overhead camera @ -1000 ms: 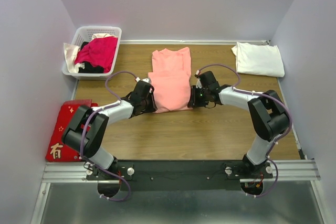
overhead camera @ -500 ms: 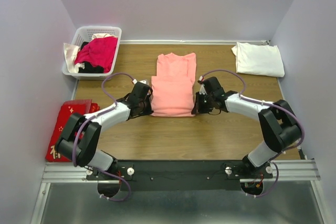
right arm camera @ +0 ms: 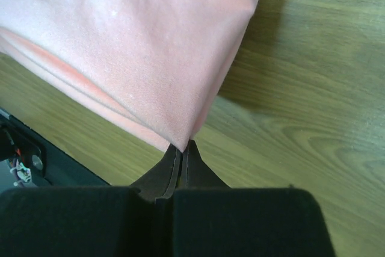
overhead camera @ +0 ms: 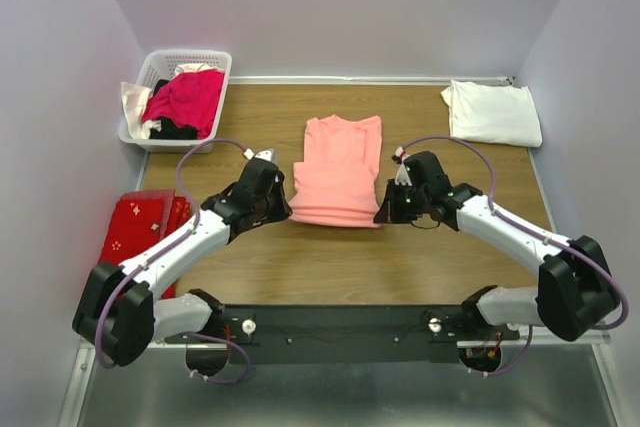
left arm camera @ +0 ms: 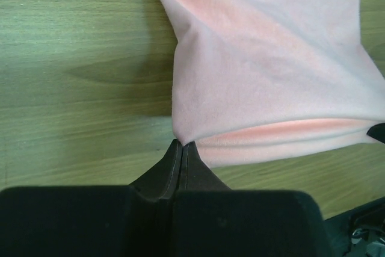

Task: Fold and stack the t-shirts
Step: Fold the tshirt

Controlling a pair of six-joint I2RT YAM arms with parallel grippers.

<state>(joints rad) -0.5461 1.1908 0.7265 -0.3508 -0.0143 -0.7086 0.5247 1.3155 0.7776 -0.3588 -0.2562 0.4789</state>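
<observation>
On the wood worktop (overhead camera: 300, 267), your left hand (overhead camera: 288, 213) and right hand (overhead camera: 384, 215) each pinch a near corner of the folded salmon-pink t-shirt (overhead camera: 338, 172), mid-worktop. Both bites look thin: pull unevenly and a corner may slip, undoing the fold. The white t-shirt (overhead camera: 492, 112) lies at the far right corner.

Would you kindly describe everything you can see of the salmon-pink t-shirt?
The salmon-pink t-shirt is soft, plain, cotton-looking cloth, folded into a narrow rectangle of several layers, neckline toward the far wall. Its far part lies at the middle of the wooden table, between the arms, and its near edge is held up off it. The left tool is shut on its near left corner and the right tool on its near right corner; nothing else touches it.
</observation>
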